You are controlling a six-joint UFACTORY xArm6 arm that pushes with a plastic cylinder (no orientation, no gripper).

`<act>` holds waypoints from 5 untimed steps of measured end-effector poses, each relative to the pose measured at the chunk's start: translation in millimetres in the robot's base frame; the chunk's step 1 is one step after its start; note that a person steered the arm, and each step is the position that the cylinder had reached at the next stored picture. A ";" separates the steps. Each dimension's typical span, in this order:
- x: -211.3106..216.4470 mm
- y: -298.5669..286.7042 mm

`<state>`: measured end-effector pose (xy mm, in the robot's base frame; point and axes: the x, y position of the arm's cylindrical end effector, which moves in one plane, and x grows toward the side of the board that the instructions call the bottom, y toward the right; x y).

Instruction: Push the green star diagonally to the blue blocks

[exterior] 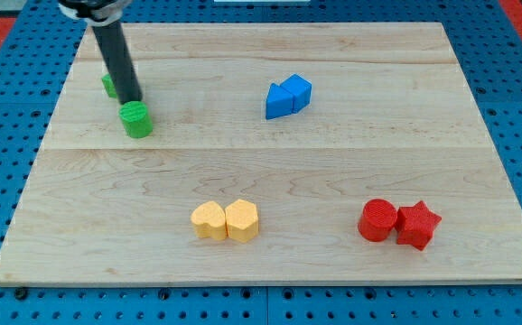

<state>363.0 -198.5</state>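
Two green blocks sat at the frame's upper left, my tip (133, 99) (a bare rod, no gripper to open or close) touching the round one (137, 119) and half hiding the likely star (108, 86); the push seemed unstarted, needing repositioning behind the star toward the blue blocks (288, 97) on the bench (270, 262).

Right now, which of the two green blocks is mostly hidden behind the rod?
The green block nearer the view's top left; my tip sits between it and the fully visible round green block.

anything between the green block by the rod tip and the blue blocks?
No. In the camera view only bare board separates the green block, just below my tip, from the blue blocks.
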 end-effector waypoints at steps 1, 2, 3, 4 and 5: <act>21.6 -36.1; 16.3 -62.2; -15.0 -36.2; -52.2 66.6; -56.5 80.6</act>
